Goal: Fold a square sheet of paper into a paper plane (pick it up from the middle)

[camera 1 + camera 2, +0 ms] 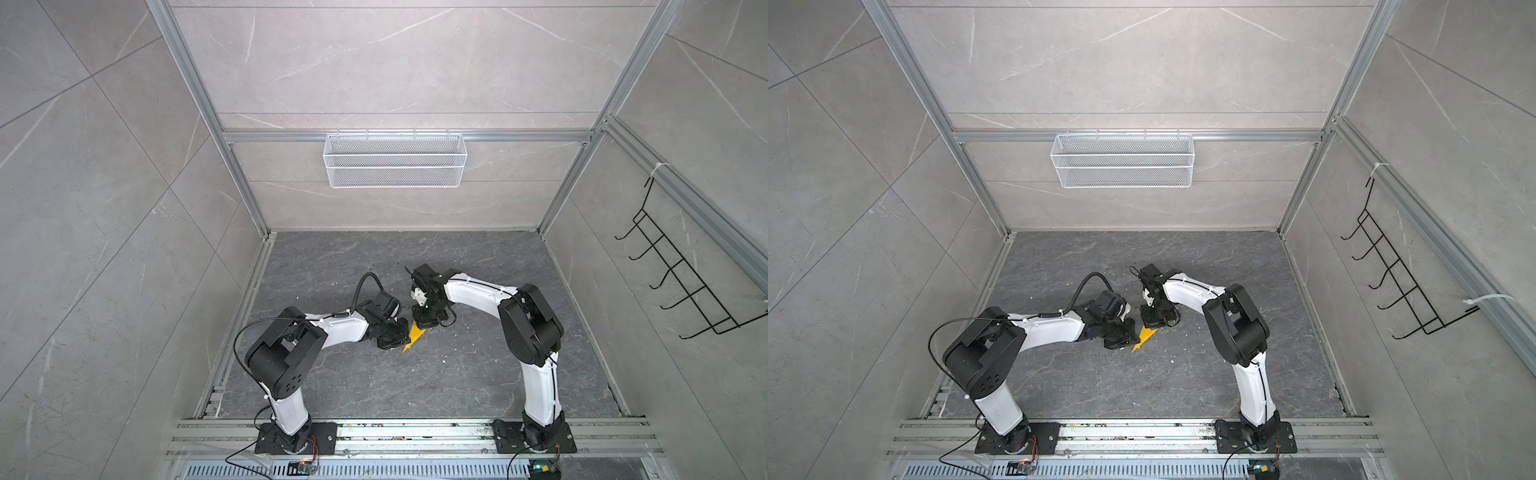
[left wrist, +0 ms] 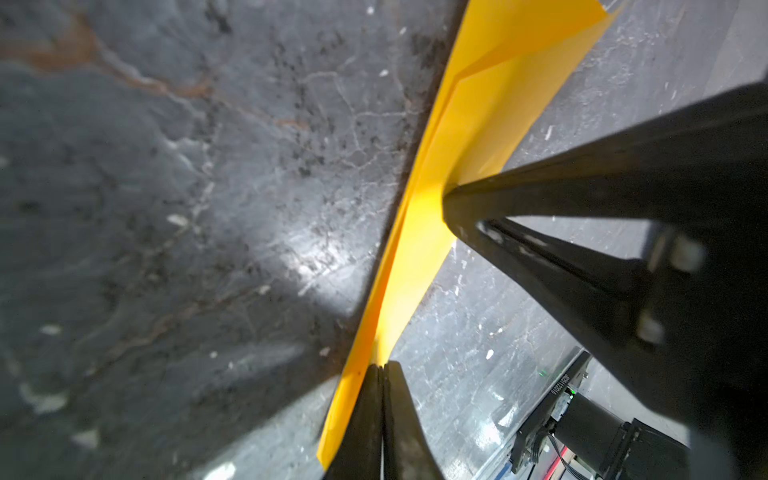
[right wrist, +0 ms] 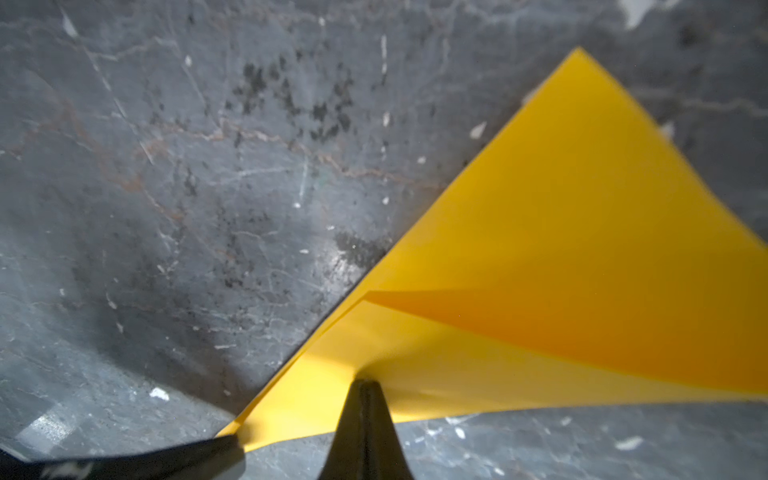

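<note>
The left gripper (image 2: 380,368) was closed on an edge of the yellow paper plane (image 2: 419,249). The right gripper (image 3: 365,384) pinched the same folded paper. The plane was between them, mid-table (image 1: 415,374). Digits on a black module's label (image 2: 562,380) were illegible.

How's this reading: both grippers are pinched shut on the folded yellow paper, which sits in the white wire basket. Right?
Wrong place. The left gripper and right gripper are pinched shut on the folded yellow paper, but both top views show it over the dark tabletop, not in the white wire basket.
</note>
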### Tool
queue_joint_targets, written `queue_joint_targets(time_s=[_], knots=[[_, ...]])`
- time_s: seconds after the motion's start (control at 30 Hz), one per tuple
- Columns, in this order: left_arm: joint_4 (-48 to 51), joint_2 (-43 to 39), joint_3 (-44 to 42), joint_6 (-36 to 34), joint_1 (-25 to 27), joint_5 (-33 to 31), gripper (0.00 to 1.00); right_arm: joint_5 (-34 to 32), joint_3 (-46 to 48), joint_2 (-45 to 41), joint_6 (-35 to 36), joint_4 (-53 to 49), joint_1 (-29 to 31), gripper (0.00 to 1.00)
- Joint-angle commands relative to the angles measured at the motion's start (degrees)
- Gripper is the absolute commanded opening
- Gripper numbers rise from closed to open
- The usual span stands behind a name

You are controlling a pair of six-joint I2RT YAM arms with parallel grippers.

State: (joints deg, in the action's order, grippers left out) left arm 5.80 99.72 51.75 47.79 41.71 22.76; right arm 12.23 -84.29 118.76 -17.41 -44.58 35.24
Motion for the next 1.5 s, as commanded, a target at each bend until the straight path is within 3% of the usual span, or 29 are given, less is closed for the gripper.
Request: queue_joint_targets(time_s=[0.0,1.1,1.33,1.47], knots=[[1.55,-2.4,1.03,0.25,0.65,0.93,0.09,-4.16,0.94,3.93,-1.39,-2.83,-0.13,0.06],[9.23,1.01,0.56,-0.14,1.43,-3.28,0.02,-5.9,0.99,5.61,-1.78,-4.02,-0.17,0.06],[10.87,-5.31,-5.59,2.64,2.58,-3.92,0.0,-6.45,1.23,5.18,-2.01,-4.04,-0.1,0.06],[12.21,-9.45,-4.34,1.05,2.59,-5.93,0.0,-6.25,1.13,5.54,-2.19,-3.92,-0.09,0.06]])
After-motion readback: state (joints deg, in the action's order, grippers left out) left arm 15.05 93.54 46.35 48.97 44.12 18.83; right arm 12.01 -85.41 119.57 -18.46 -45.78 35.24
